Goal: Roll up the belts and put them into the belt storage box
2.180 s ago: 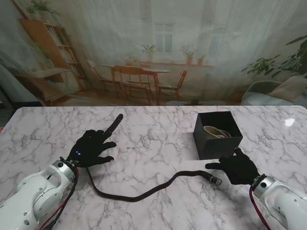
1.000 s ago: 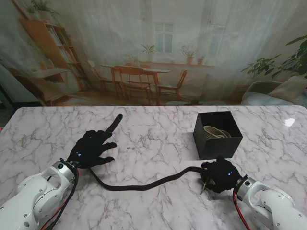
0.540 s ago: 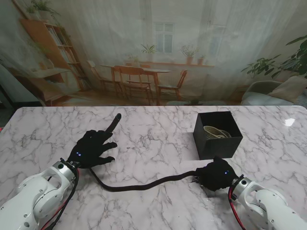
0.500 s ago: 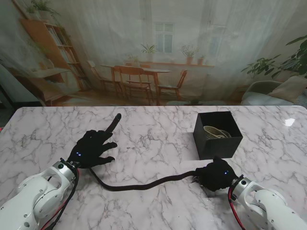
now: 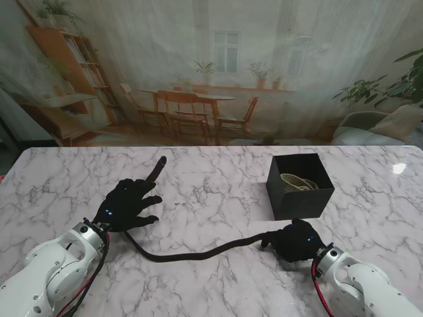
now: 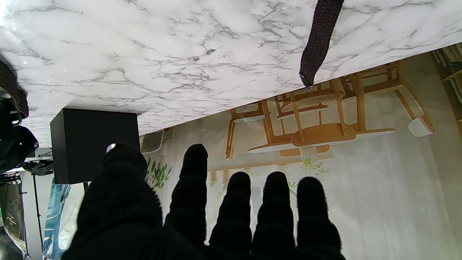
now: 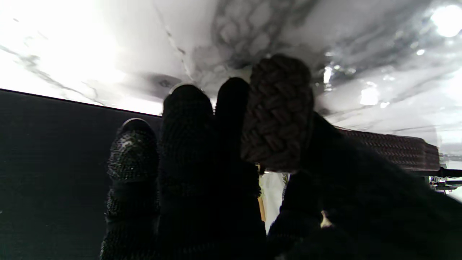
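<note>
Since the earlier frame your right robot hand [image 5: 295, 240] has slid left, curling the belt [image 5: 198, 252] end. It grips that end beside the box [image 5: 299, 198]; the left robot hand [image 5: 127, 203], fingers spread, hovers over the belt on the worktop [image 5: 211, 191]. Rolling begun; next, keep winding leftward.

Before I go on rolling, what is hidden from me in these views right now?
- Buckle end of the dark belt: covered by the right hand, stand view.
- Belt under the left hand: hidden by the palm.
- Box contents: only a pale coil shows; the wall hides the rest.
</note>
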Tool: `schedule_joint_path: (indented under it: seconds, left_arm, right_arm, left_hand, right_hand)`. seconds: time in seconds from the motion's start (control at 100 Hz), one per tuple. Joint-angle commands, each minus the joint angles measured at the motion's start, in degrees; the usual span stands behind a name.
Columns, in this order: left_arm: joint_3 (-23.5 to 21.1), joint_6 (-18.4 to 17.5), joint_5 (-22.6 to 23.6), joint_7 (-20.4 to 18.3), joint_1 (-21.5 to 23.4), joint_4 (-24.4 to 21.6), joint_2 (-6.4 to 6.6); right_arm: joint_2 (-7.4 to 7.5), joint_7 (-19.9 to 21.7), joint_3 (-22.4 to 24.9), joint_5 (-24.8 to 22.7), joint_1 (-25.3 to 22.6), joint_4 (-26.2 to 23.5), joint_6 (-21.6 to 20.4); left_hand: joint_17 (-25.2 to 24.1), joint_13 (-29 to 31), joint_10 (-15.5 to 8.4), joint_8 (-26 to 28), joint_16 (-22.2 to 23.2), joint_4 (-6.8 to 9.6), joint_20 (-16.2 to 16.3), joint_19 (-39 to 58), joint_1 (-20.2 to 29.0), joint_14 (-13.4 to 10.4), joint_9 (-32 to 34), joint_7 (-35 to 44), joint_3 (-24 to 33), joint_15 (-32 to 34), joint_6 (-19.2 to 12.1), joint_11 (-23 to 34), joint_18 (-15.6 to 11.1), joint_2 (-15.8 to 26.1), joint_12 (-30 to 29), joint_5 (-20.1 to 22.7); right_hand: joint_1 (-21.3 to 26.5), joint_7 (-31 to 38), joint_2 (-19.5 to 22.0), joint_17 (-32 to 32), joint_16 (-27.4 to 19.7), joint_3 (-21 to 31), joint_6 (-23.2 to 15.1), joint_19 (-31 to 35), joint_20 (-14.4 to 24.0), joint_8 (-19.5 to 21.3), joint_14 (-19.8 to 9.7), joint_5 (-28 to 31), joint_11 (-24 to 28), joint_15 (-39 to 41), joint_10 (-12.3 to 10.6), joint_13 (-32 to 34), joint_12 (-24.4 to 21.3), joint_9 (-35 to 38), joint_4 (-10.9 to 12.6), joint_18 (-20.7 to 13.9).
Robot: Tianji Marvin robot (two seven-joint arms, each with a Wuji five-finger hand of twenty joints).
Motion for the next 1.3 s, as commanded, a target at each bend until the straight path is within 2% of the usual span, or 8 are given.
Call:
schedule_joint_path:
  seconds: [0.0,0.15,0.37,0.73,0.83,0.95,1.09,1.29]
  left_arm:
    - [0.21,-0.02,0.05,-0.58,0.02,-0.18,-0.16]
    - [0.25,0.0,0.03,-0.66,0.01,-0.2,-0.16]
    - [0.32,-0.15,-0.06,-0.91,-0.08,-0.25,-0.16]
    - [0.02,-0.15,-0.1,-0.79,0.13,-0.41,-0.19]
    - [-0.01,-0.19,-0.15,-0.78,0.12,-0.4,-0.2]
    - [0.03,-0.24,-0.22,-0.84,0.06,-0.38,-0.2]
    - [0.12,-0.23,-0.35,-0.99,0.0,-0.35,-0.21]
    - [0.2,-0.16,-0.41,-0.71,-0.06,-0.27,-0.24]
  right_arm:
    - [-0.32,1.09,0.37,0.25,-0.67,-0.92,-0.33]
    - [-0.53,3.65,1.29,1.04,-1.46,-2.46,-0.91]
    - [-1.14,20.52,6.69,5.86,-6.38,-11.98,-2.61]
    - [0.21,49.11,13.09,10.22,-11.64,-26.73,-1.97]
    - [0.16,46.73,12.77,6.74,-11.36,-26.04,-2.26]
    - [0.03,36.42,11.13,0.83,-10.24,-22.61,-2.9]
    - [-0.47,30.22,8.93,3.21,-8.53,-18.02,-1.23]
    - [-0.47,27.59,8.14,2.36,-8.41,-17.01,-0.57]
  left_hand:
    - [-0.89,-0.93,1.18,0.38,0.21,-1.04,0.83,-1.79,2.24,0.76,-1.51,0.22,0.29,-1.72,1.18,-1.37,1.29,1.41,0.63,0.49]
    - [-0.93,-0.92,1.14,0.41,0.21,-1.04,0.83,-1.8,2.23,0.79,-1.49,0.3,0.26,-1.71,1.2,-1.34,1.28,1.45,0.63,0.59]
    - [-0.94,-0.92,1.22,0.42,0.21,-1.03,0.82,-1.82,2.26,0.77,-1.4,0.34,0.28,-1.7,1.18,-1.32,1.22,1.46,0.63,0.64]
    - [-0.92,-0.97,1.17,0.44,0.17,-1.03,0.81,-1.86,2.39,0.8,-1.32,0.42,0.29,-1.74,1.17,-1.35,1.29,1.3,0.61,0.81]
    - [-0.89,-0.88,1.2,0.45,0.18,-1.04,0.82,-1.85,2.41,0.77,-1.22,0.46,0.27,-1.71,1.14,-1.32,1.28,1.26,0.62,0.87]
    - [-0.91,-0.94,1.19,0.45,0.17,-1.03,0.81,-1.87,2.39,0.83,-1.32,0.44,0.27,-1.73,1.15,-1.35,1.22,1.34,0.61,0.81]
    - [-0.94,-1.05,1.23,0.44,0.19,-1.04,0.81,-1.88,2.32,0.76,-1.84,0.43,0.24,-1.73,1.19,-1.5,1.21,1.41,0.57,0.74]
    - [-1.04,-1.3,1.43,0.45,0.2,-1.04,0.83,-1.89,2.31,0.67,-2.55,0.42,0.25,-1.76,1.16,-1.59,1.14,1.5,0.54,0.64]
  right_hand:
    - [5.34,5.1,0.43,-0.21,-1.78,0.09,-1.95,1.13,0.45,-6.03,0.89,6.86,1.42,0.62,-0.95,0.87,-0.29,4.58,-3.14,1.87]
    - [0.66,15.4,-3.78,0.02,-2.22,-2.89,18.94,0.31,-0.08,-13.51,-1.62,17.59,1.04,-3.36,-3.81,0.79,-1.22,4.72,-5.64,-1.43]
    - [-17.22,-5.75,3.13,-4.4,-5.39,-2.44,30.28,-3.79,0.13,7.08,-0.9,19.09,-12.86,-21.06,-2.25,-2.24,-9.18,0.3,2.53,-3.54]
    - [-5.2,-18.89,-2.9,-12.08,-13.2,16.38,36.78,-12.08,-0.55,8.81,-7.35,-4.39,-26.16,-37.63,-4.96,-18.23,-17.02,-21.08,10.83,-7.99]
    - [1.1,-17.04,-4.17,-10.73,-13.67,16.27,34.64,-11.49,-0.58,11.59,-8.97,-4.83,-25.87,-36.62,-7.54,-17.24,-16.93,-19.98,9.55,-9.3]
    - [1.23,-8.88,-5.52,-7.33,-10.9,5.04,25.74,-8.92,-0.78,15.53,-9.42,0.96,-20.89,-33.15,-9.59,-12.5,-12.92,-12.33,-0.64,-10.08]
    - [-0.24,10.33,-4.23,-9.8,-5.28,-1.69,12.54,-8.95,-0.17,8.51,-3.34,3.26,-10.75,-27.9,-3.22,-12.27,-1.23,-13.56,-5.79,-4.27]
    - [-2.96,12.9,-2.16,-16.98,-0.99,-3.6,2.89,-9.18,3.79,7.26,-0.43,13.43,-7.65,-26.13,3.4,-25.95,5.92,-34.66,-6.03,1.11]
